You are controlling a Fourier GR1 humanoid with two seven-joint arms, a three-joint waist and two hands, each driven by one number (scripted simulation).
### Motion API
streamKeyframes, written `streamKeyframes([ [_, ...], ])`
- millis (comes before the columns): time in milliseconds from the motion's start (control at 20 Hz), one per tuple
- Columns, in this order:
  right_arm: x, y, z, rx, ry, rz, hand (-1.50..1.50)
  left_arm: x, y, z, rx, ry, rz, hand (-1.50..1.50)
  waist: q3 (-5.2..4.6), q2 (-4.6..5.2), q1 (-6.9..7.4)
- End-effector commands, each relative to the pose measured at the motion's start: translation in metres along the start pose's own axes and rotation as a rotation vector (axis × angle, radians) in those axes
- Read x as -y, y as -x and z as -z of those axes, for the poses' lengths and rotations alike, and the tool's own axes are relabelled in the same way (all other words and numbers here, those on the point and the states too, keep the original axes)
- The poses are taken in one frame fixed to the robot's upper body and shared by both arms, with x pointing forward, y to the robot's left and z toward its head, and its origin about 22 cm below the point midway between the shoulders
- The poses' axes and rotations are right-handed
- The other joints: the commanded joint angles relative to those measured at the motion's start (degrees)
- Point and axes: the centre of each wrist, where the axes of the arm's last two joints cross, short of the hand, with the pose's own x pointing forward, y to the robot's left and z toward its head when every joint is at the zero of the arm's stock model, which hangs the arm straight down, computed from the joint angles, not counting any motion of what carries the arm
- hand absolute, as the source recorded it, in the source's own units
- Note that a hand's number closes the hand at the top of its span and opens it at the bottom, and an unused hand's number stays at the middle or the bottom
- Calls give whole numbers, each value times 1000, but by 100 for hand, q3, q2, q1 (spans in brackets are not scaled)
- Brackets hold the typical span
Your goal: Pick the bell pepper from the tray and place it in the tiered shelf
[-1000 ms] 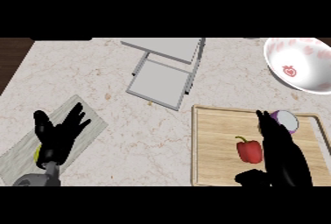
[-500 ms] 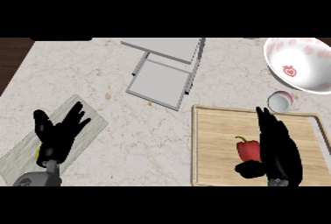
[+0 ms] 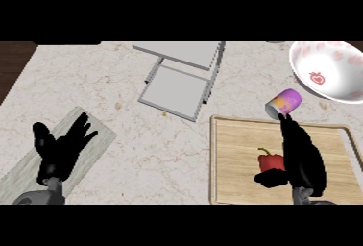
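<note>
Resting on the wooden tray [image 3: 234, 187], the red bell pepper [image 3: 270, 162] sits against the right hand [image 3: 301, 158], whose fingers lie straight with the thumb beside it. Left hand [image 3: 60, 149] rests open. The tiered shelf [image 3: 178, 77] stands well apart.

Head view, steeply down onto the counter [image 3: 142, 144]

A single camera looked from above; the forearms entered from the lower edge, left hand [image 3: 60, 146] at the view's left, right hand [image 3: 301, 158] at its right.

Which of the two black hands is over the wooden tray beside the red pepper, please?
The right hand, at the view's right, lies over the tray against the pepper. The left hand rests open off the tray.
</note>
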Motion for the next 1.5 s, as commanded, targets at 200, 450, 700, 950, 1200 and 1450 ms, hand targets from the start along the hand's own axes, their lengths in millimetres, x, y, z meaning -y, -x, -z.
streamKeyframes([
  [200,-18,4,-2,132,-199,-167,150,10,11,-6,-44,5,-3,0,-13,29,7],
  [450,-36,-2,-11,195,-158,-90,150,1,4,8,-54,-4,7,0,-14,34,-26],
  [700,-45,-107,-30,182,-222,13,150,13,-2,8,-17,27,20,0,-19,106,258],
  [950,-41,-147,-39,132,-222,80,150,25,-4,7,-15,106,47,0,-18,157,711],
  [1200,-9,-203,-47,200,-13,193,150,37,-9,13,-20,121,45,0,-32,101,778],
  [1450,34,-248,-61,245,183,266,150,36,-6,16,-41,108,45,0,-51,12,600],
])
